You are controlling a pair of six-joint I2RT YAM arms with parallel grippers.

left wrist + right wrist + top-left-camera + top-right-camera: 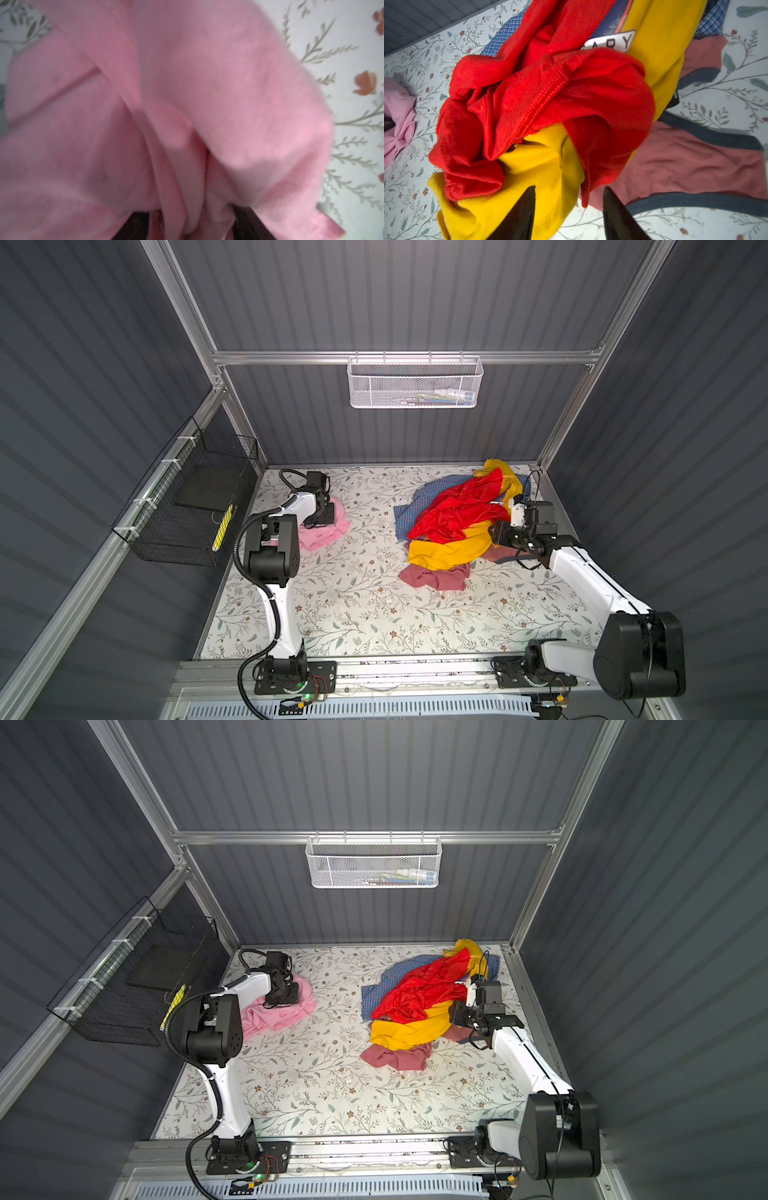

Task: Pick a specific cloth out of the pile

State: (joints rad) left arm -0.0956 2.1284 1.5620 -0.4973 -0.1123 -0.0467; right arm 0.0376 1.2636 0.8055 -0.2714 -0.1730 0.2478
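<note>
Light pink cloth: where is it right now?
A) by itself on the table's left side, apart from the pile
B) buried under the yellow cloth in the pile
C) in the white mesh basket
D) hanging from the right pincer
A: in both top views the light pink cloth lies alone at left, with bare table between it and the pile.

We find both top views brightly and evenly lit from overhead: the floral tabletop (357, 614) reads pale, brightest toward its middle, with shadows short and soft, while the grey walls (83, 364) fall dim and splay outward under the wide lens. The left wrist view is soft throughout, the light pink cloth (228, 83) smeared by blur. The right wrist view renders the red cloth (550, 93) crisply, stitching legible, though the dark fingers (521, 218) sit out of focus.
</note>
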